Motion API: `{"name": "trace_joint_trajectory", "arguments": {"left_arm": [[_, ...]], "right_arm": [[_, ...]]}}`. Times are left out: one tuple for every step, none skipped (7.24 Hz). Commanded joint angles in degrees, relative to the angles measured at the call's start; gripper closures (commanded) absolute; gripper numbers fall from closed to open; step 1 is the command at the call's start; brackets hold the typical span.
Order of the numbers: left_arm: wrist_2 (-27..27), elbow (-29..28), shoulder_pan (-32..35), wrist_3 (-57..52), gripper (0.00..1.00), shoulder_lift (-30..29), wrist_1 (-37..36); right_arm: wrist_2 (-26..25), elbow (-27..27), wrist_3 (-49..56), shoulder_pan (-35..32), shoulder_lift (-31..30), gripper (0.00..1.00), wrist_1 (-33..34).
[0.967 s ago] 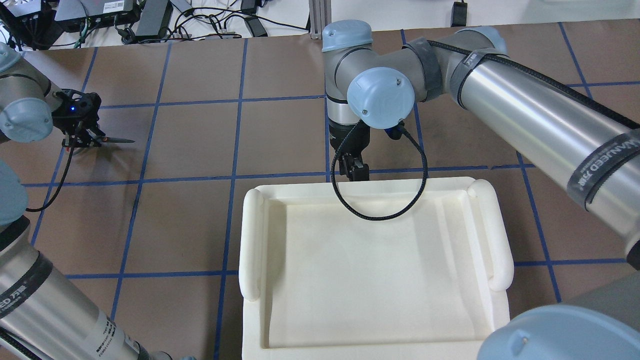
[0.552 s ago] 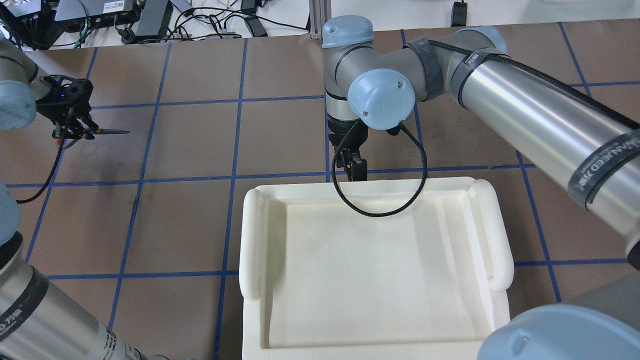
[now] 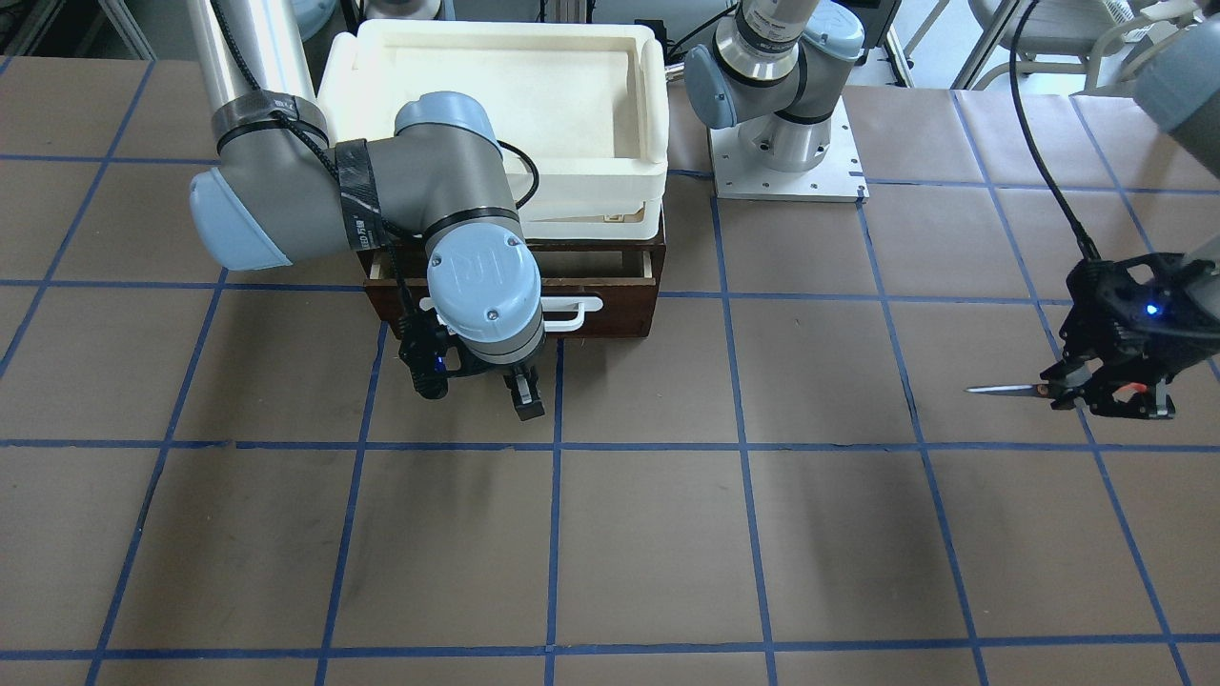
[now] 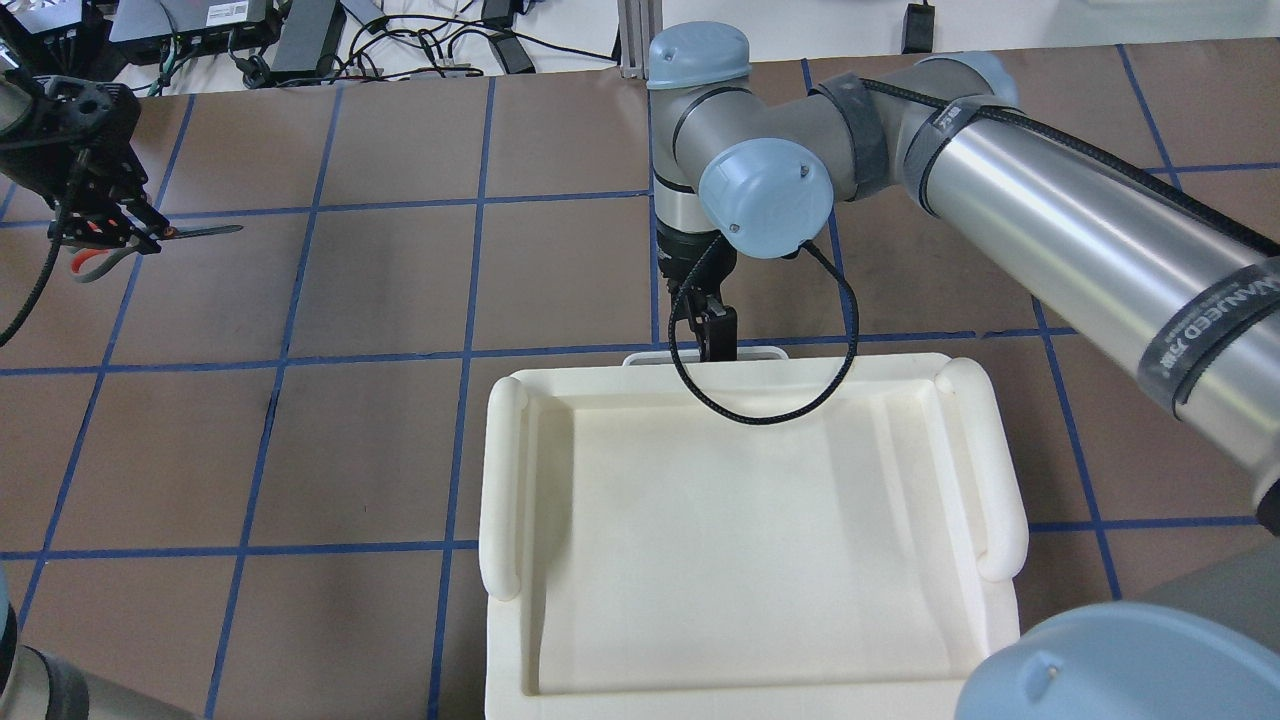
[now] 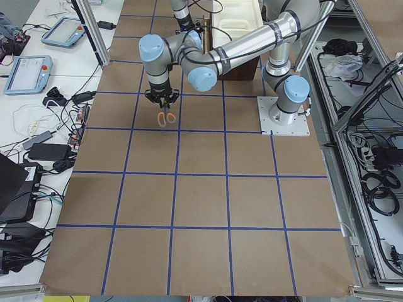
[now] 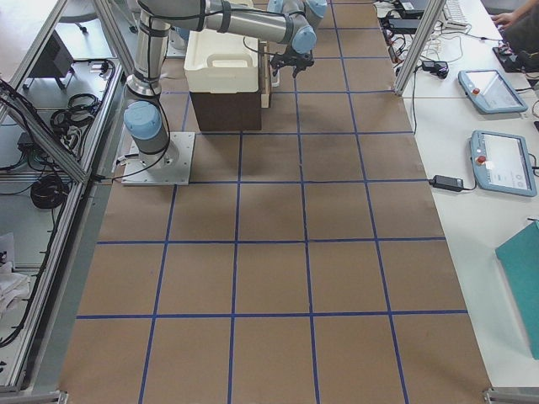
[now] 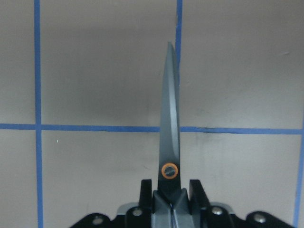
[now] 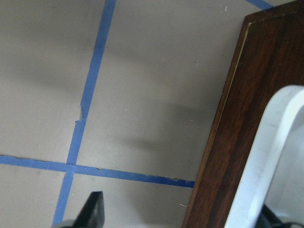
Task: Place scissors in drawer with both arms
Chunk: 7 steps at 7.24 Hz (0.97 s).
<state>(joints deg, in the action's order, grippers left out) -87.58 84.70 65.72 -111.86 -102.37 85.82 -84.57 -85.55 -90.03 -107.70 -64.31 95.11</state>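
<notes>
Front-facing view: the left tool (image 3: 1096, 395), at the right edge, pinches the scissors (image 3: 1006, 389) near the pivot. The blades are closed and level, pointing to the picture's left. At upper centre-left the drawer (image 3: 610, 303) is pulled out a little, with a pale strip showing behind its dark front. A cream tray (image 3: 650, 114) sits on top of its cabinet. The right tool (image 3: 515, 393) hangs just in front of the white handle (image 3: 583, 307), whose left part the wrist hides.

Overhead view: the scissors (image 4: 205, 232) are at the upper left in the left tool (image 4: 130, 235), with their orange-red loops toward the picture's lower left. At centre, the right tool (image 4: 712, 335) meets the handle (image 4: 765, 352), which juts out past the tray's (image 4: 500, 480) far rim.

Exterior left view: the near arm holds the scissors (image 5: 165, 118) over the brown worktop (image 5: 201, 207), well apart from the drawer.

Exterior right view: the right tool (image 6: 286, 61) is at the drawer's (image 6: 226, 111) front, though too small here to read its fingers.

Left wrist view: the blade (image 7: 169, 118) runs straight up the frame, and the fingers (image 7: 197, 190) press on it below the orange screw.

Right wrist view: the fingers (image 8: 94, 209) are spread wide. One is at lower left and a dark tip is at lower right by the handle (image 8: 270, 142), with the drawer's (image 8: 237, 118) brown wood between them.
</notes>
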Motion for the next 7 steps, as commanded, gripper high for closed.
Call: {"name": "trace_joint_trajectory", "arguments": {"left_arm": [[-1.2,0.0,4.5,7.1,0.95,6.8,6.3],[-1.5,0.0,8.1,12.1,0.95,8.8,8.4],[-1.5,0.0,11.7,16.4,0.99,10.1,8.8],[-1.5,0.0,14.4,19.2,0.99,10.8,10.1],[-1.5,0.5,16.3,20.4,0.99,10.8,10.3],[-2.8,0.9,17.8,22.1,0.99,10.8,10.5],[-7.6,1.3,19.1,23.8,1.0,9.7,10.3]], "right_arm": [[-0.2,0.6,0.4,0.2,0.6,0.0,0.6],[-0.2,0.6,0.4,0.3,0.7,0.0,1.4],[-0.2,0.7,0.9,0.3,0.7,0.0,1.8],[-0.2,0.8,1.4,0.8,0.7,0.0,2.1],[-0.2,1.2,2.8,1.0,0.7,0.0,2.1],[-0.2,1.7,2.9,1.1,1.1,0.0,2.1],[-0.2,2.6,3.0,1.1,1.8,0.0,2.1]]}}
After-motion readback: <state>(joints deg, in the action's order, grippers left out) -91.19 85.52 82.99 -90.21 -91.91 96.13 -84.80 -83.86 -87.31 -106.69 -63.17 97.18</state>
